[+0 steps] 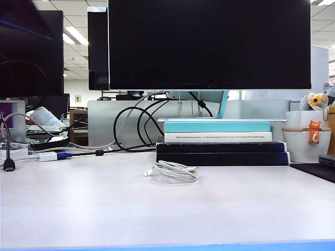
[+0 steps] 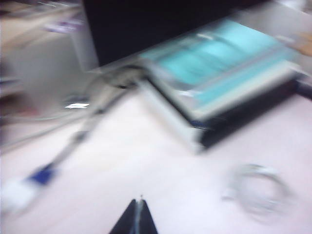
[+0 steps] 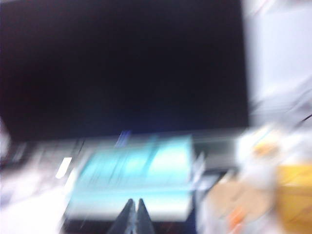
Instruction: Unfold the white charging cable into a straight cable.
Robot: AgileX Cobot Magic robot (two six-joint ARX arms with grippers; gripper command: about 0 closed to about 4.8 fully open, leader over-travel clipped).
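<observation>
The white charging cable (image 1: 172, 171) lies coiled in loose loops on the pale desk, just in front of the stack of books (image 1: 220, 142). The blurred left wrist view shows the same coil (image 2: 258, 192) off to one side, with my left gripper (image 2: 139, 201) shut and empty above bare desk, well short of it. My right gripper (image 3: 135, 202) is also shut and empty, pointing at the turquoise top book (image 3: 136, 180) and the dark monitor; the cable is out of its view. Only my left gripper appears in the exterior view, dark at the top-left corner.
A large black monitor (image 1: 209, 44) stands behind the books, with dark cables (image 1: 133, 128) looping down. A white adapter with a blue plug (image 1: 52, 156) lies at the left. White pots with small figures (image 1: 311, 136) stand at the right, beside a dark mat (image 1: 316, 170).
</observation>
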